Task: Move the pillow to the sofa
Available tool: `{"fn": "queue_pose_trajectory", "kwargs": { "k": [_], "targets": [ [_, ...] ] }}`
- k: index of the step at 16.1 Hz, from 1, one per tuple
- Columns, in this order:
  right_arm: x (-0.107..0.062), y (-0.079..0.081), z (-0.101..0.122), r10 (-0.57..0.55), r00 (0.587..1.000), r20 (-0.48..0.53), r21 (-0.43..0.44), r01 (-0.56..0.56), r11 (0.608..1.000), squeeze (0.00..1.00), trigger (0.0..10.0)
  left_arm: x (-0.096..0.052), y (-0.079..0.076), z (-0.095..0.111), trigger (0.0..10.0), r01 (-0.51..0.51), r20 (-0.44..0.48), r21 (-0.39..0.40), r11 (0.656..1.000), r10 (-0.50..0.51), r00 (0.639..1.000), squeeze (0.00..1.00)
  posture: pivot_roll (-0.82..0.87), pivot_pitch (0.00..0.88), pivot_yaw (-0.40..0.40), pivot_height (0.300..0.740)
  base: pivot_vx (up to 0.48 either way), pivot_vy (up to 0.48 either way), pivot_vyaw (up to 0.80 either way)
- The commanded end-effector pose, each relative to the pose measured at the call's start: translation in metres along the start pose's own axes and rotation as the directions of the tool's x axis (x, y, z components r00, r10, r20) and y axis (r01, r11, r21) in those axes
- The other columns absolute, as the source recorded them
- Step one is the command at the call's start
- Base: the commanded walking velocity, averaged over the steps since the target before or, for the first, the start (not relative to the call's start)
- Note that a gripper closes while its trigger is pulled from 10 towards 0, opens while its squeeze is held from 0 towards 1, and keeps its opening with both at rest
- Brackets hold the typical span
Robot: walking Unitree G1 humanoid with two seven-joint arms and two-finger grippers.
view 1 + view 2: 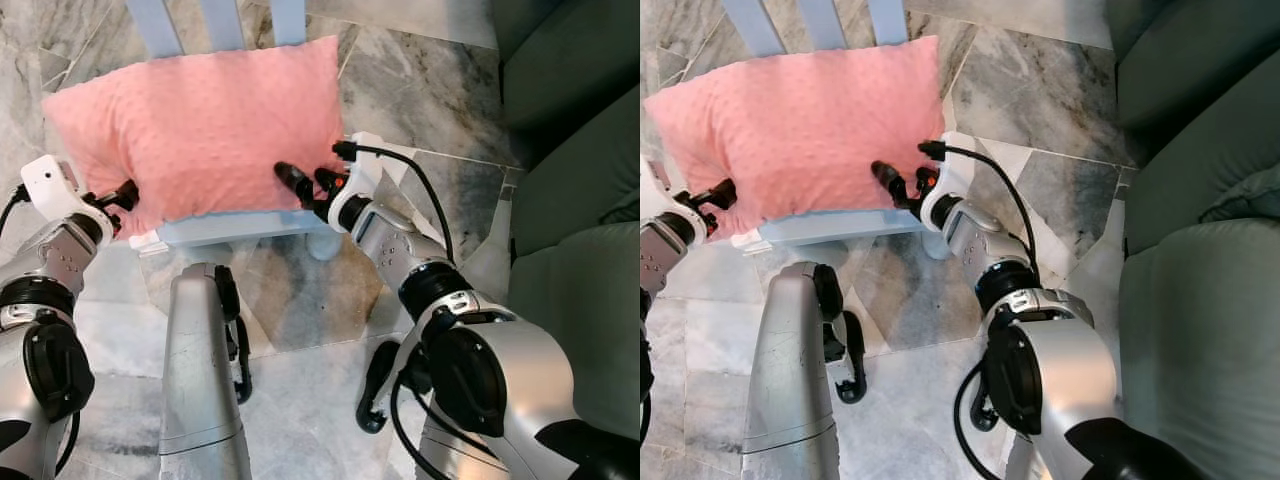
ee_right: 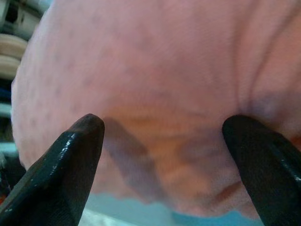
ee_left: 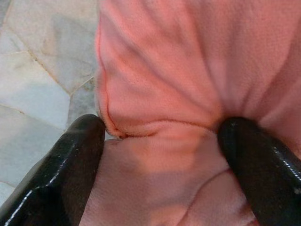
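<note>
Robot's legs (image 1: 200, 370): nearest, standing on grey marble floor (image 1: 300, 380).

R arm (image 1: 470, 350): silver, reaching fwd to chair's front edge. Right claw (image 1: 312, 186): fingers spread apart, tips against pillow's near side by its front-right corner; R wrist view shows both black fingers (image 2: 66, 169) wide, pink cloth bulging between, not clamped.

L arm (image 1: 45, 290): silver, at chair's front-left corner. Left claw (image 1: 118, 195): fingers apart, pressed into pillow's left end; L wrist view shows fabric and seam bunched between the two fingers (image 3: 61, 174), touching both.

Pillow (image 1: 200, 130): pink, dimpled cover, lying flat on chair seat, overhanging the left edge.

Chair (image 1: 230, 228): pale blue, seat edge below pillow, back slats at far side.

Sofa (image 1: 580, 200): grey-green, to robot's right, well apart from pillow.
</note>
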State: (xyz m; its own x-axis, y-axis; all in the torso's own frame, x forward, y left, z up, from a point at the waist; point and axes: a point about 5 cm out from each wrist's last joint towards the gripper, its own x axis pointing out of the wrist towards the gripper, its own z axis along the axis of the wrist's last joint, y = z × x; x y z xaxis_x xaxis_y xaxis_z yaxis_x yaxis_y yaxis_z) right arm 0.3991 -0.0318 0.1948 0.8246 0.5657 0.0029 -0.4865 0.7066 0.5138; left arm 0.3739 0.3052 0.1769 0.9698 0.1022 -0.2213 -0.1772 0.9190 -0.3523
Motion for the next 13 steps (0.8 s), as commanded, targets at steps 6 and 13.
{"fn": "queue_pose_trajectory", "kwargs": {
  "k": [6,13],
  "targets": [
    [-0.005,-0.01,-0.017,-0.051,0.997,-0.051,0.087,0.055,0.995,0.0,0.0,-0.004,0.009,-0.029,0.0,0.027,-0.108,0.009,1.0,-0.026,0.994,0.0,0.08,0.664,-0.019,0.489,0.0,0.0,0.0],
    [-0.007,-0.011,-0.023,-0.029,0.995,-0.095,-0.049,0.024,0.999,0.0,0.0,-0.004,0.008,-0.033,0.0,0.047,-0.118,0.005,0.999,-0.046,0.992,0.0,0.07,0.67,-0.029,0.489,0.0,0.0,0.0]
  ]
}}
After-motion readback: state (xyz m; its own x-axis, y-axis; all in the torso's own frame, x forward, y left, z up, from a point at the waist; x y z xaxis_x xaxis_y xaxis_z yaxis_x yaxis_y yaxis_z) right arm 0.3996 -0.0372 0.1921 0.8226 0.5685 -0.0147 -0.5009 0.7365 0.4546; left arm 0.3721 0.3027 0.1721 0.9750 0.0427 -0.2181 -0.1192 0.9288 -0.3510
